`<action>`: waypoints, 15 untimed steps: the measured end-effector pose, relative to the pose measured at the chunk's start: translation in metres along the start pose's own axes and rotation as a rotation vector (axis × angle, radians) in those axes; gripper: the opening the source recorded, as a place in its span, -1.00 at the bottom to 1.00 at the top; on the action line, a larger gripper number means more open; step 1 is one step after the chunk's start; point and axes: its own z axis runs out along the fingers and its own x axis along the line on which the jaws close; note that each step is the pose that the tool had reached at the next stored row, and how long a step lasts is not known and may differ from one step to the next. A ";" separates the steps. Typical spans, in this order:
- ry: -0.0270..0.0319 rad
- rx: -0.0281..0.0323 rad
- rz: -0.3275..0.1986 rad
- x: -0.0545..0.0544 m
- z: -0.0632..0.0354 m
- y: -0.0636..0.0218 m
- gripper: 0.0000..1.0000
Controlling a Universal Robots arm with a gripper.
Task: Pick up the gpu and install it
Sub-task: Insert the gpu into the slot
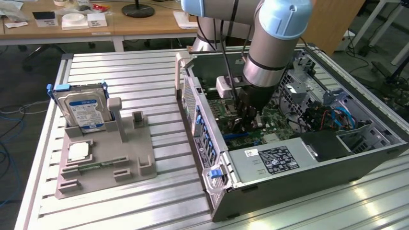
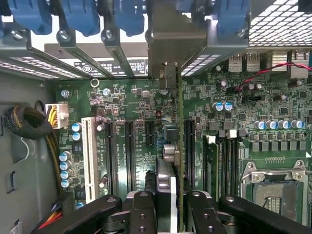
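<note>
The gpu point(image 2: 178, 146) shows edge-on in the wrist view as a very thin card. It stands upright over the green motherboard point(image 2: 243, 122), among the black expansion slots point(image 2: 130, 156). Its grey metal bracket point(image 2: 170, 44) is against the case's rear slot openings. My gripper point(image 2: 173, 214) is shut on the card, with a black finger point(image 2: 141, 212) on each side of it. In the exterior view the gripper point(image 1: 246, 117) reaches down inside the open computer case point(image 1: 307, 167), low over the motherboard.
On the slatted table beside the case, a grey holder point(image 1: 105, 163) carries a silver hard drive point(image 1: 83, 110), a processor chip point(image 1: 78, 152) and a memory stick point(image 1: 96, 166). Inside the case are the power supply point(image 1: 275, 160), braided cables point(image 2: 29, 122) and the empty processor socket point(image 2: 275, 187).
</note>
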 end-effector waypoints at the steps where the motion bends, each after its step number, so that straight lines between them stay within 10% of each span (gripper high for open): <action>1: -0.0010 0.0001 0.000 0.000 0.0006 0.0000 -0.44; 15: -0.0084 -0.0067 0.000 0.000 0.0054 0.0012 -0.44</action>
